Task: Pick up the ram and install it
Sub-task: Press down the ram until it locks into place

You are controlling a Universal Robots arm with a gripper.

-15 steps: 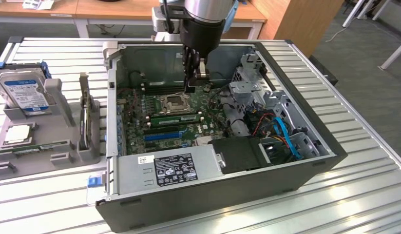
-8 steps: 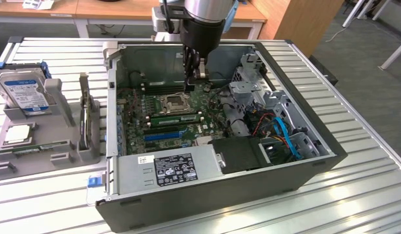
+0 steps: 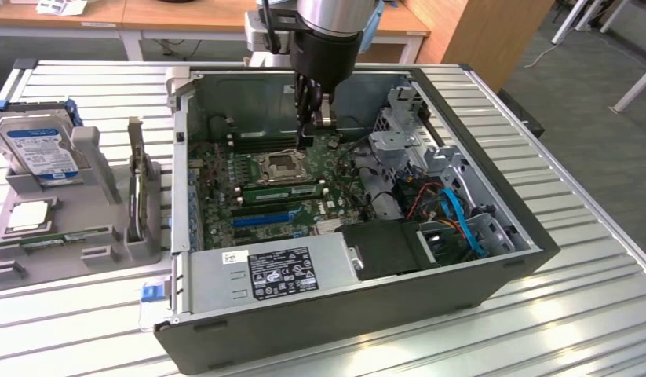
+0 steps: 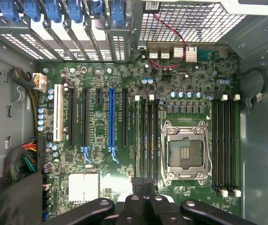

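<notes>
**Gripper inside the open computer case.**
Fingers were pressed together above the motherboard; the ram stood in a slot beside the processor socket.

The exterior view sits high and off the arm, looking obliquely down across the slatted table. It stands far enough back to take in the whole open computer case, with the power supply nearest the camera and the desks beyond the table's far edge. The wrist view rides on the arm and faces straight down past the gripper into the case, close above the motherboard. Both views share the motherboard, its processor socket and the blue slot.
</notes>
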